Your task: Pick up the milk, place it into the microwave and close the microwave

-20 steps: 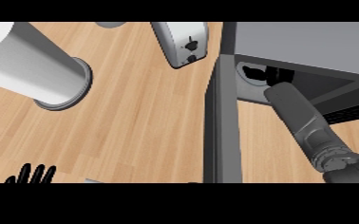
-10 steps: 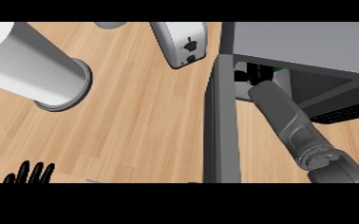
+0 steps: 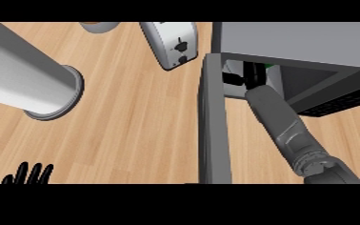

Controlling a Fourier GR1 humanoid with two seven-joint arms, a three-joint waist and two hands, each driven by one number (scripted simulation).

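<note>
Milk carton, white with a green cap [image 3: 265, 67], sits inside the grey microwave [image 3: 295, 43], far right; the right hand [image 3: 243, 78] there hides its fingers, so release gently before swinging the open door [image 3: 213, 124] shut.

Toaster [image 3: 171, 43] left of microwave [image 3: 295, 47]; open door [image 3: 213, 124] before it.

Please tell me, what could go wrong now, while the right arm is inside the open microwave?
1. The right hand is deep in the microwave and mostly hidden, so whether the milk stands upright cannot be checked; a green bit shows beside it.
2. The forearm runs close along the open door; pulling back at an angle could knock it.
3. The toaster stands near the door's hinge side and might be bumped if the door is pushed wider open.
</note>
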